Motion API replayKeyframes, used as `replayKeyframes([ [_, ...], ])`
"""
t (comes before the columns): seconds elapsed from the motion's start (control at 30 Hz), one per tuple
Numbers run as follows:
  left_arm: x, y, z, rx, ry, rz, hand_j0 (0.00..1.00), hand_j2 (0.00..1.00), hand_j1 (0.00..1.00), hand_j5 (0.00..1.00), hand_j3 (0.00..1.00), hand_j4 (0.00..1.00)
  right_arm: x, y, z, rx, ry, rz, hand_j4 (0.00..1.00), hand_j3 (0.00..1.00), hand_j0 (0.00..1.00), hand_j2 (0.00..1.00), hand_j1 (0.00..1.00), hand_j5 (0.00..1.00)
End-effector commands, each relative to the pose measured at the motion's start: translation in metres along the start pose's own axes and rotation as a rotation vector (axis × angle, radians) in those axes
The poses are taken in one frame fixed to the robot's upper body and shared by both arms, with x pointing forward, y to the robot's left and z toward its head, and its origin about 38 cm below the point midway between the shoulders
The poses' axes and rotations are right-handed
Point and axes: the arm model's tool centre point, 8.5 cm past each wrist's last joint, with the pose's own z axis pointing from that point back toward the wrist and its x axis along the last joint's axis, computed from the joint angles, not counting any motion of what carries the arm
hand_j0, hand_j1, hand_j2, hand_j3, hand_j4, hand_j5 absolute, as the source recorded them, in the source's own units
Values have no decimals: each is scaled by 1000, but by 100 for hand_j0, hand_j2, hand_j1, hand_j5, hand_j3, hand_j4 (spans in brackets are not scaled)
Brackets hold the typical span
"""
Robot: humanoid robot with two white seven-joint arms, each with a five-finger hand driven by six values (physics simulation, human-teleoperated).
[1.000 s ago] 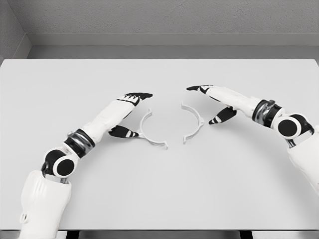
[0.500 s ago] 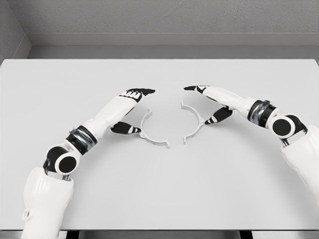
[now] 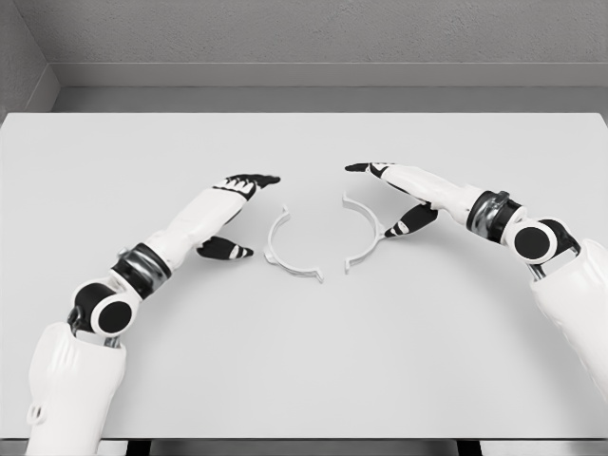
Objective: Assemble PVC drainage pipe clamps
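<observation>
Clamp halves, two white half-rings, are seen lying on the grey table (image 3: 304,361), their open sides turned toward each other and a gap kept between them. The left clamp half (image 3: 283,249) is flanked by the left hand (image 3: 231,211), fingers spread and nothing held, thumb near but clear of the ring. The right clamp half (image 3: 365,233) is bracketed by the right hand (image 3: 399,195), likewise spread wide, thumb tip just beside its outer edge.

L hand (image 3: 231,214) open, beside L clamp half (image 3: 285,249) | R hand (image 3: 397,197) open, touching R clamp half (image 3: 366,231)
</observation>
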Motion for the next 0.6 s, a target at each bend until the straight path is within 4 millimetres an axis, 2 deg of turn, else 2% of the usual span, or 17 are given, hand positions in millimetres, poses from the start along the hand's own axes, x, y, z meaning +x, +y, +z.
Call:
replayKeyframes([
  [0.0, 2, -3, -2, -8, -9, 5, 100, 100, 100, 100, 100, 100, 1, -1, 0, -3, -4, -3, 100, 100, 100, 100, 100, 100],
  [0.23, 11, -10, -10, -29, -36, 9, 100, 100, 100, 100, 100, 100, 1, -2, 1, -7, -4, -2, 100, 100, 100, 100, 100, 100],
  [0.47, 12, -11, -13, -27, -35, 19, 100, 100, 100, 100, 100, 100, -1, -11, 3, -15, 1, 12, 100, 100, 100, 100, 100, 100],
  [0.57, 14, -13, -14, -32, -41, 20, 100, 100, 100, 100, 100, 100, -7, -15, 3, -18, 22, 7, 100, 100, 100, 100, 100, 100],
])
